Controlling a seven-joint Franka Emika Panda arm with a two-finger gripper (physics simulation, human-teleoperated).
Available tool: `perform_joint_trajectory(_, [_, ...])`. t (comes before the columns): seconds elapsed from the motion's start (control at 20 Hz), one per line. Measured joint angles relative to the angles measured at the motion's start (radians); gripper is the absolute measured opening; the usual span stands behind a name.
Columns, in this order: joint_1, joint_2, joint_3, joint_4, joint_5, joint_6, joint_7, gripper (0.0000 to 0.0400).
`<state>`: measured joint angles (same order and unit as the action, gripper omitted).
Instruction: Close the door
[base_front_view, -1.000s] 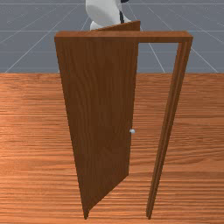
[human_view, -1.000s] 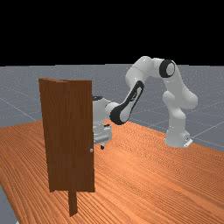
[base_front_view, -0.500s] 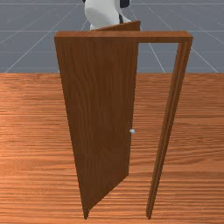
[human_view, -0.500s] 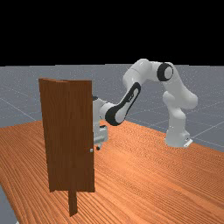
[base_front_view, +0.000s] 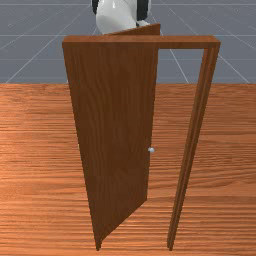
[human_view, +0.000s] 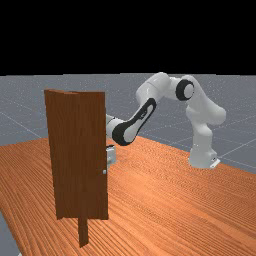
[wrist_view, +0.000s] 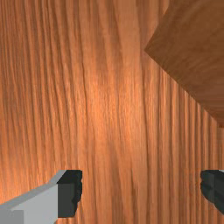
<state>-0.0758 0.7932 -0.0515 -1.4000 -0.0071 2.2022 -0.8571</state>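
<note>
Door (base_front_view: 115, 125) stands upright, part open, off to one side of your claw (wrist_view: 141, 192), not touching. Claw's wide, nothing held. Versus earlier, you've moved it farther behind the door in far view; door unmoved. Probably next: push door toward its frame (base_front_view: 142, 42).

On my screens the arm (human_view: 203, 107) I'm running is glossy white, its shells smooth and rounded like fat bent tubes. I see a broad black ring (human_view: 187, 90) at one joint, another black ring (human_view: 121, 134) farther along, and a black strip (human_view: 146, 113) with small pale markings. The base (human_view: 200, 158) flares out. My jaws have angular light-grey fingers (wrist_view: 37, 208) and blocky, near-black pads (wrist_view: 67, 201) with notched edges.
</note>
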Motion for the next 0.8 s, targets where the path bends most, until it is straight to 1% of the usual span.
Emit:
perform_joint_trajectory(0.2, [-0.001, 0.098, 0.002, 0.176, 0.002, -0.078, 0.003, 0.0400])
perform_joint_trajectory(0.45, [0.067, 0.082, 0.005, 0.146, -0.007, -0.069, 0.089, 0.0400])
perform_joint_trajectory(0.6, [0.081, 0.088, 0.004, 0.155, -0.008, -0.075, 0.108, 0.0400])
perform_joint_trajectory(0.7, [0.079, 0.139, 0.005, 0.246, -0.004, -0.118, 0.112, 0.0400])
perform_joint_trajectory(0.8, [0.077, 0.220, 0.007, 0.393, -0.002, -0.186, 0.111, 0.0400])
